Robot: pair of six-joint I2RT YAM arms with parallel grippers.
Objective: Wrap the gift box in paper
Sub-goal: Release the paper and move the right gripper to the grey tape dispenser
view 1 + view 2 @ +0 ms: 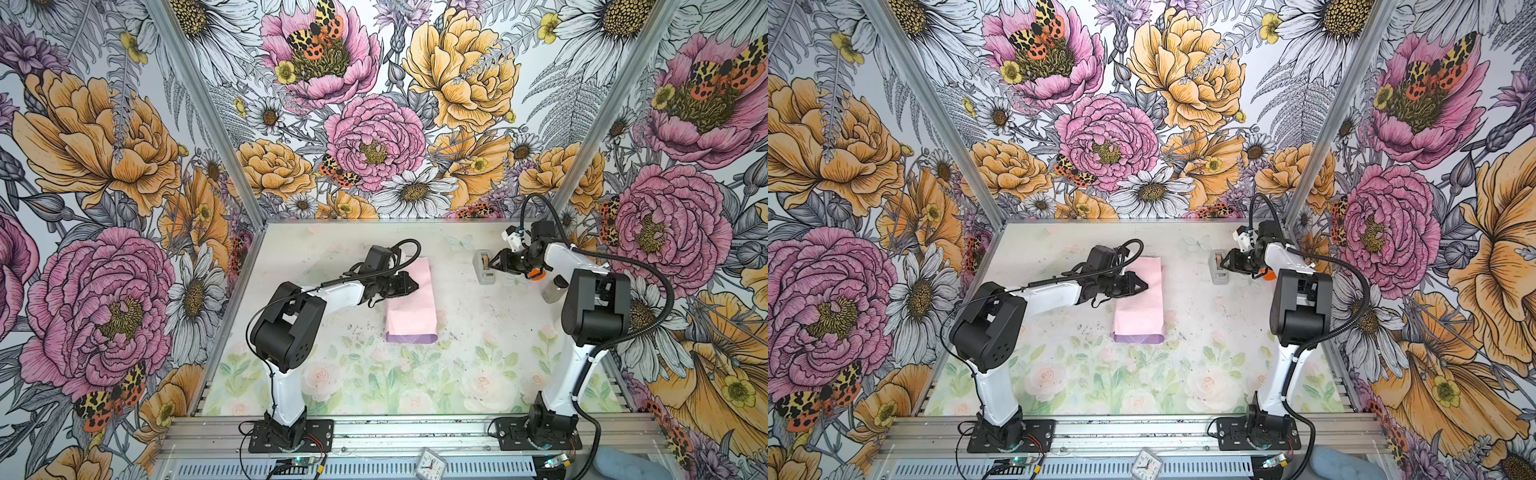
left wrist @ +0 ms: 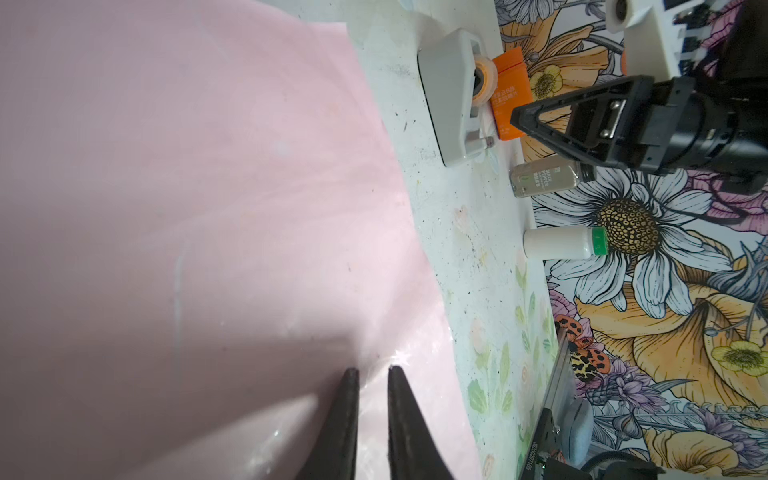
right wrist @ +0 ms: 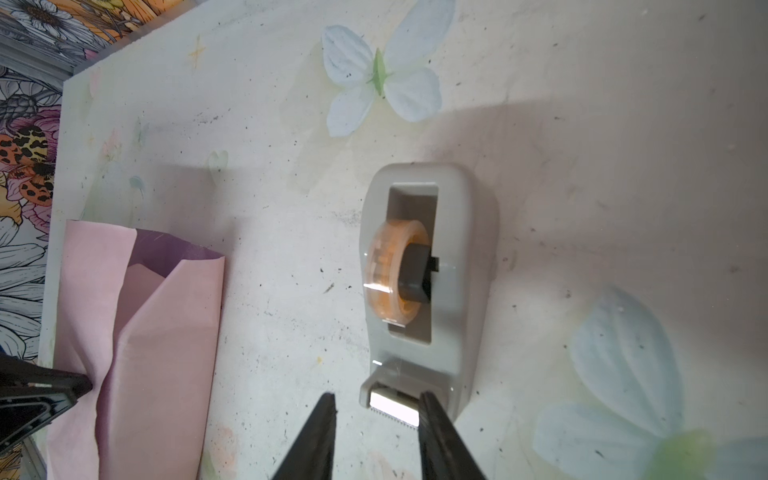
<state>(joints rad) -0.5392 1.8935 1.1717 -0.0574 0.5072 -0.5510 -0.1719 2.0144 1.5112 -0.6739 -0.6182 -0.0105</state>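
Left gripper (image 2: 370, 370), jaws narrowly parted, is resting on the pink paper (image 2: 208, 187), apparently pressing it. Right gripper (image 3: 377, 397), jaws parted, is hovering just short of the cutter end of the tape dispenser (image 3: 461, 257).

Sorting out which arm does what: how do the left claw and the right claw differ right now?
The left claw rests its tips on the pink paper; the right claw hangs at the cutter of the grey tape dispenser. The left claw's jaws stand nearly together; the right claw's wider apart. Shared: both black, tapered, gripping nothing visible.
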